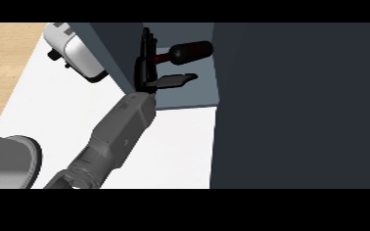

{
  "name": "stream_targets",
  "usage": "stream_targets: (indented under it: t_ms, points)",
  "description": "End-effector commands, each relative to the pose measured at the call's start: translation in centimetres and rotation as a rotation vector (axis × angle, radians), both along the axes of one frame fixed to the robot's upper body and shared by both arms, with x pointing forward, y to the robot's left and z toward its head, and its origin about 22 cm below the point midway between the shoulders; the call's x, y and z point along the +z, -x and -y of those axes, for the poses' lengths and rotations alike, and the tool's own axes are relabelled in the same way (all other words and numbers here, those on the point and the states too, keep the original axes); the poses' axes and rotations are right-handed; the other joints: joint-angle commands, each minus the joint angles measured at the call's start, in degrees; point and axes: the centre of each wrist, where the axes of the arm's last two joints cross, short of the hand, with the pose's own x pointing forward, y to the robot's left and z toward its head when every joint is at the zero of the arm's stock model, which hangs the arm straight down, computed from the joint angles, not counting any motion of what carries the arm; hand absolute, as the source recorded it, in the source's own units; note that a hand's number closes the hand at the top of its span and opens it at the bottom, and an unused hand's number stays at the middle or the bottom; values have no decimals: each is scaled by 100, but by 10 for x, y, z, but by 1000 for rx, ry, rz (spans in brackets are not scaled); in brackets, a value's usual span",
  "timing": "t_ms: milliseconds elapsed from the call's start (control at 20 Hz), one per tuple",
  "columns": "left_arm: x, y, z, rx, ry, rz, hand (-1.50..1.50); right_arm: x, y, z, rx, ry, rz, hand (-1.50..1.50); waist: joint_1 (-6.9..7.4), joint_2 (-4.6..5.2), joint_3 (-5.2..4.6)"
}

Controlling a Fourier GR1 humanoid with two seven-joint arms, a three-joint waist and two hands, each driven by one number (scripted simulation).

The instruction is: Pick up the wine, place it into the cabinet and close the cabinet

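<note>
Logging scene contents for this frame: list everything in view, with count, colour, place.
wine bottle: one, dark red, lying on its side inside the cabinet, just right of the hand
cabinet: one, dark blue-grey, interior open at upper centre; its door fills the right side
toaster: one, white and black, upper left on the counter
counter: one, white top, wood-coloured strip at far left
grey round object: one, lower left edge, cut off, kind unclear
hand: one, black, fingers straight, thumb out, in the cabinet opening; side unclear
forearm: one, grey, from the lower edge

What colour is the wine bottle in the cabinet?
Dark red, almost maroon. The wine bottle shows best in the head view.
</note>
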Motion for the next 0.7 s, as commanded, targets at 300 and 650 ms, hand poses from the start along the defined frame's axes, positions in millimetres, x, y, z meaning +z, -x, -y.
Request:
stream_targets:
  t_ms: [300, 650]
  points:
    - [-5, 63, 43, -63, 36, -57, -150, 2, 15, 13, -59, 7, 32, -150, 350, -50, 4]
    - [-11, 127, 69, -72, 11, -16, -150, 13, 30, 14, -82, -19, 48, -150, 367, -38, 0]
